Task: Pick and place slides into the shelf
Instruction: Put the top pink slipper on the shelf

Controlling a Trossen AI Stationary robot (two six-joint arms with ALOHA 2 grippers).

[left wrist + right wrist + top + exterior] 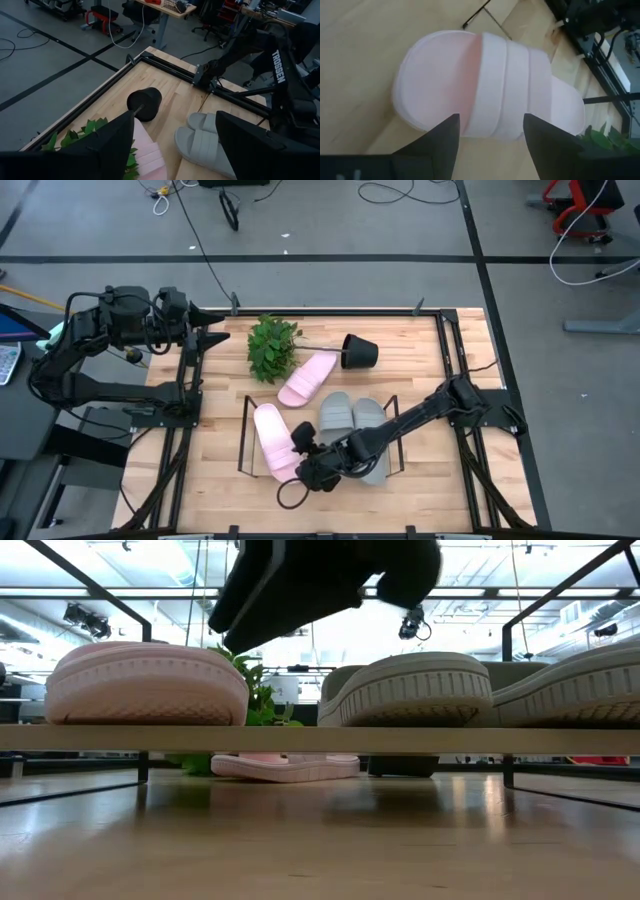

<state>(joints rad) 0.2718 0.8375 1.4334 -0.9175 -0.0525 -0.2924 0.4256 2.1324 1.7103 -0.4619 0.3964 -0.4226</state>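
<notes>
One light pink slide [268, 435] lies on the black wire shelf [244, 442] at its left end. Two grey-green slides [337, 413] [369, 418] lie on the shelf to its right. The second pink slide [307, 378] rests sole down on the table beyond the shelf. My right gripper [491, 117] is open and slants down over the shelved pink slide [485, 85], one finger on each side of its strap. My left gripper [222, 332] hangs open and holding nothing above the table's far left corner. My right gripper comes at the pink slide from the table's near right, slanting down. Its fingers [447, 137] stand beside the two edges of the strap's end [492, 125], where it joins the sole's side. I cannot tell whether they touch it. The slide lies flat on the shelf.
A green plant [272, 348] with its black pot [358, 352] lies tipped over on the far part of the table. Black rails [455, 350] frame the tabletop. Bare wood shows near the front edge [330, 510].
</notes>
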